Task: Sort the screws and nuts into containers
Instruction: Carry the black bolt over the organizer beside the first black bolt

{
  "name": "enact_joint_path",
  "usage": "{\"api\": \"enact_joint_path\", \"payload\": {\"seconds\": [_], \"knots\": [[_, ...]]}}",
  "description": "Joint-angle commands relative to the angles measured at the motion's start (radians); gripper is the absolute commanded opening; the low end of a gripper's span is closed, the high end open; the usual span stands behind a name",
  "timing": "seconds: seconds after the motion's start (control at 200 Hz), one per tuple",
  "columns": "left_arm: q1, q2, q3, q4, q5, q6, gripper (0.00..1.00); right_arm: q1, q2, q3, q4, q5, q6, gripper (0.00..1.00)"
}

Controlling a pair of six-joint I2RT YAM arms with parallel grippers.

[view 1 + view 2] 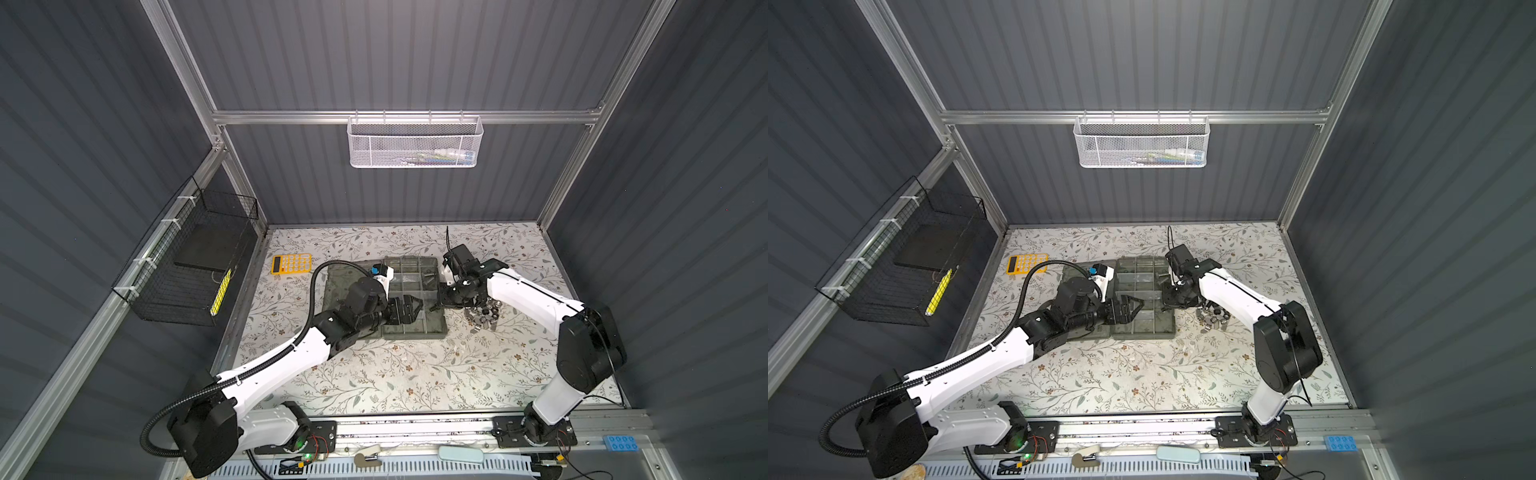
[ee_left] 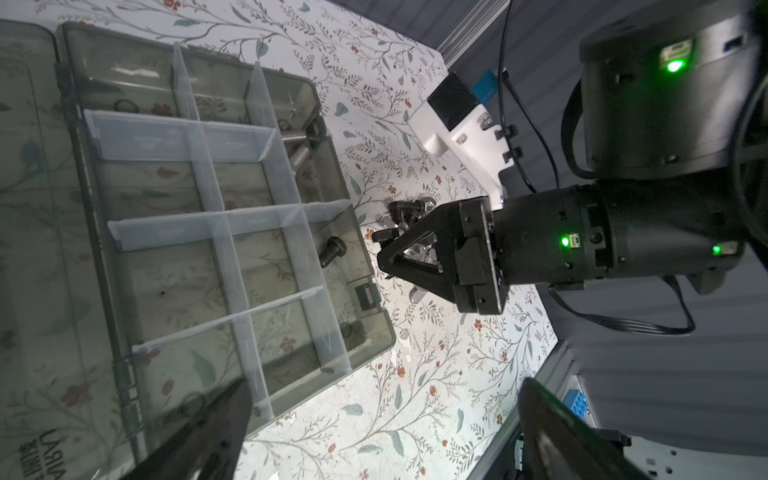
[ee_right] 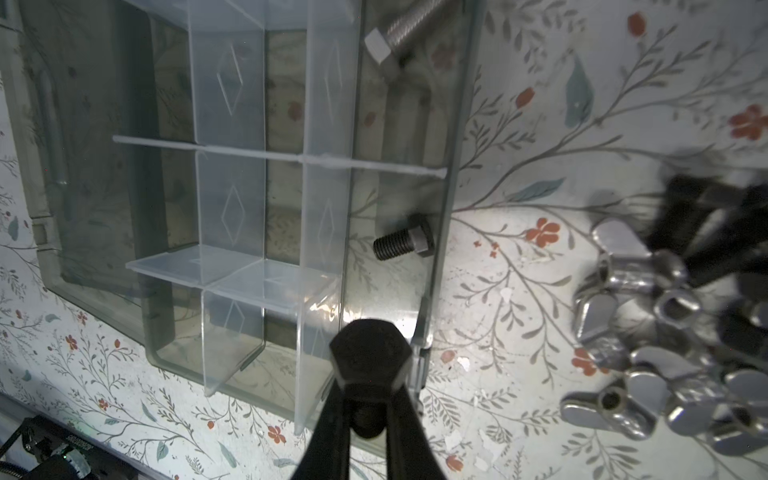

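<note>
My right gripper (image 3: 370,399) is shut on a black hex-head screw (image 3: 371,353), held just above the right rim of the grey-green organizer case (image 3: 453,124). In both top views it (image 1: 434,308) (image 1: 1165,308) hangs at that rim. One black screw (image 3: 403,243) lies in a container at the rim, and a silver screw (image 3: 399,33) in the one beyond. A pile of silver wing nuts and black pieces (image 3: 648,332) (image 1: 484,316) lies on the mat right of the case. My left gripper (image 2: 382,399) (image 1: 415,307) hovers open and empty over the case's near containers.
The case's flat lid (image 1: 345,286) lies open to the left, under my left arm. A yellow calculator (image 1: 291,263) sits at the back left of the mat. A white mesh basket (image 1: 415,143) hangs on the back wall, a black wire basket (image 1: 187,270) on the left wall.
</note>
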Motion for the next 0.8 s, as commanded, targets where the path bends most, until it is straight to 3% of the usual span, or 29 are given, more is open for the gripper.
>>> {"api": "enact_joint_path", "payload": {"seconds": [0.0,0.51,0.795], "knots": [[0.006,-0.028,-0.048,0.034,0.02,-0.049,1.0,0.035,-0.002,-0.031,0.032,-0.007,0.033,0.0],[0.005,-0.059,-0.134,0.067,0.015,-0.101,1.0,0.091,0.108,-0.069,0.087,0.025,0.055,0.02],[0.005,-0.036,-0.123,0.071,0.013,-0.1,1.0,0.09,0.134,-0.088,0.099,0.035,0.049,0.08]]}}
